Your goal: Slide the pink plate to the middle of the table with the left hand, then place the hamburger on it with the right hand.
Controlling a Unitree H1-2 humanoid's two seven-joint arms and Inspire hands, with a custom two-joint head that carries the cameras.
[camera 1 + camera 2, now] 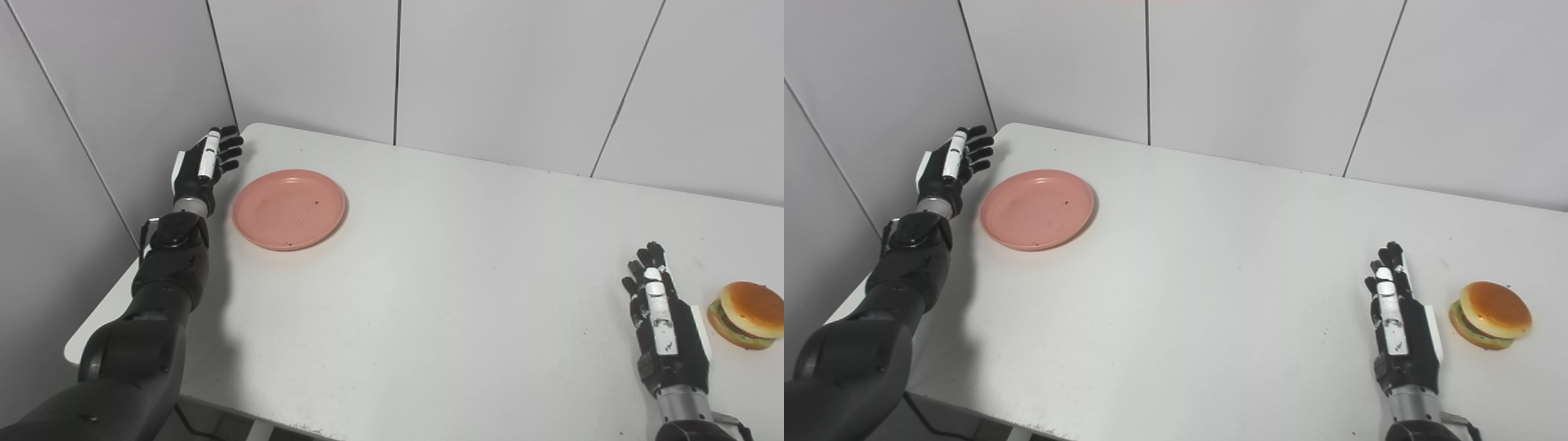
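A pink plate [288,209] lies flat near the table's far left corner. My left hand [204,165] is open just left of the plate, fingers apart, a small gap from its rim. A hamburger [748,315] with a tan bun and green filling sits near the right edge. My right hand [663,317] is open just left of the hamburger, fingers pointing away from me, holding nothing. The same scene shows in the right eye view: plate [1036,209], left hand [950,165], hamburger [1491,315], right hand [1398,320].
The white table [441,263] stands in a corner of grey wall panels [306,61]. The left wall runs close beside my left arm. The table's front edge is near the bottom left.
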